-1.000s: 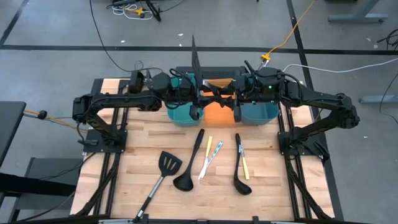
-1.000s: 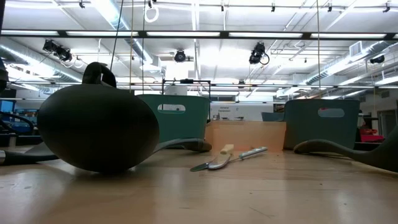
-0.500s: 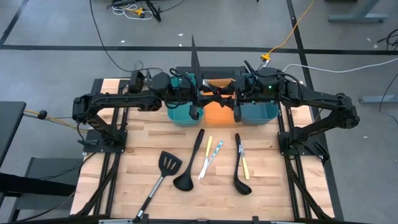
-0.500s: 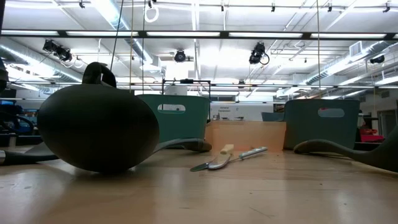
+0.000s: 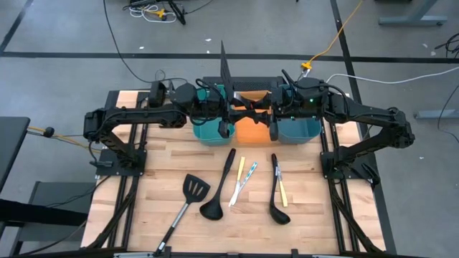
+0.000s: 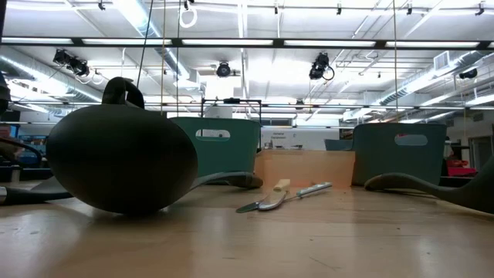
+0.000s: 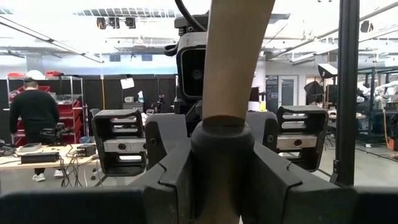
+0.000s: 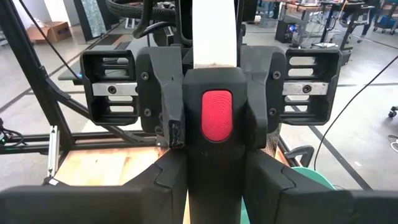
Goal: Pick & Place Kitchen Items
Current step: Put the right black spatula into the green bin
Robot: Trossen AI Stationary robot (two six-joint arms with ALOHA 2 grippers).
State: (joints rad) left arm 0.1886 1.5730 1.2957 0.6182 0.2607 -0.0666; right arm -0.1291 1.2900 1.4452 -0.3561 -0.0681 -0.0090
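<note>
A knife-like utensil, with a pale blade (image 5: 224, 68) and a black handle bearing a red oval patch (image 8: 216, 118), stands upright above the orange bin (image 5: 249, 130). My left gripper (image 5: 240, 109) and my right gripper (image 5: 258, 109) face each other there, each shut on the handle. On the table lie a black slotted spatula (image 5: 188, 199), two black ladles (image 5: 217, 192) (image 5: 277, 195) and thin yellow and teal-white sticks (image 5: 242, 178) (image 5: 282, 192). The low view shows one ladle's bowl (image 6: 120, 158) resting on the wood. My left gripper (image 7: 221, 183) pinches the utensil's black rounded handle (image 7: 221, 140) between its two fingers, coming about level from the table's left. The blade (image 7: 236, 56) rises above the fingers. My right gripper (image 8: 216, 190) pinches the same handle just below the red patch, level from the table's right. The utensil stands upright, clear of bin and table.
Two teal bins (image 5: 211, 130) (image 5: 297, 130) flank the orange bin along the table's far edge, under both arms. Bare wood lies at the table's near corners. A person stands far off in the room (image 7: 34, 124).
</note>
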